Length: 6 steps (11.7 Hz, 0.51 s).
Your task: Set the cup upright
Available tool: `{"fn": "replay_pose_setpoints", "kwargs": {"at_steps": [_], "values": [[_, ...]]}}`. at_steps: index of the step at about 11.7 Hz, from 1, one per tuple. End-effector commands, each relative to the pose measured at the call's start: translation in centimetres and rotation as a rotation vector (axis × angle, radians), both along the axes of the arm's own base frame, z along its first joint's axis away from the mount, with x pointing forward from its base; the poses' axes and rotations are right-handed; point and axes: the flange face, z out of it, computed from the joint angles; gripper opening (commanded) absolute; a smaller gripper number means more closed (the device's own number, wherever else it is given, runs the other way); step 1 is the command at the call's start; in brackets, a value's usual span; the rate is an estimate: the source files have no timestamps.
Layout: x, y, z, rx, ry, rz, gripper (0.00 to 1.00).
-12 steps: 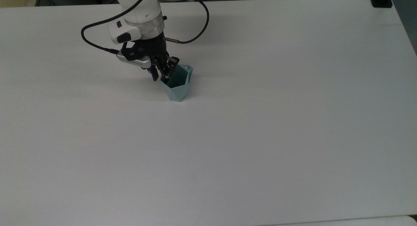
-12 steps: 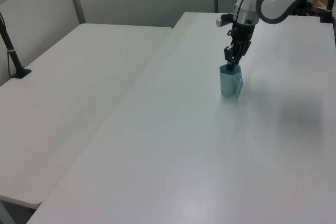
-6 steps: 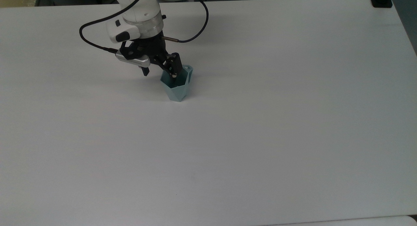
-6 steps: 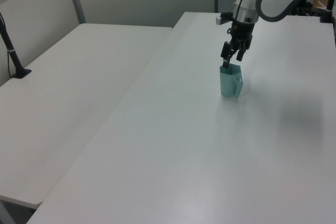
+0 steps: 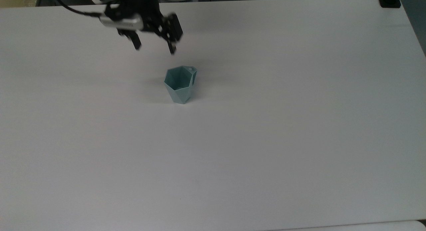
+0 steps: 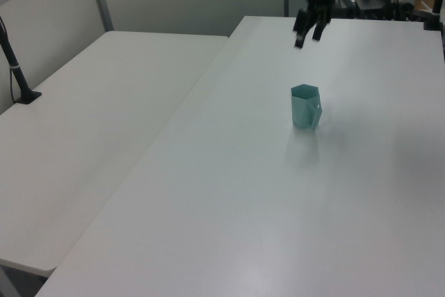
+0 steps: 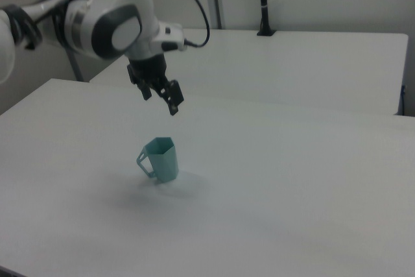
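White counter spreading wide, carrying the teal cup standing upright, mouth up, alone. Hanging in the air at 11 o'clock from the cup in the top view: pincer, fingers spread, holding nothing. Showing in the right view: handle loop, at the cup's 9 o'clock.

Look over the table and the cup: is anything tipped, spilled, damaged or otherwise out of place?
Nothing stands out. The teal cup stands upright on the white table, its open mouth facing up and its handle out to one side. No spill or damage shows. The gripper hangs open above the cup and apart from it.
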Motion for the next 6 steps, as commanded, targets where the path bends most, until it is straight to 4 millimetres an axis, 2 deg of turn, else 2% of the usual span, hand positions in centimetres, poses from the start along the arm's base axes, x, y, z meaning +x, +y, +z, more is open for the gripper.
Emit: {"fn": "replay_pose_setpoints", "kwargs": {"at_steps": [1, 2, 3, 6], "values": [[-1.9, -5.5, 7.5, -0.058, 0.079, 0.211, 1.00], [-2.7, -7.6, 9.0, -0.075, 0.064, 0.197, 1.00], [-3.3, -8.2, 10.4, -0.074, 0.046, 0.197, 1.00], [-3.4, -8.1, 10.8, -0.074, 0.042, 0.194, 1.00]]}}
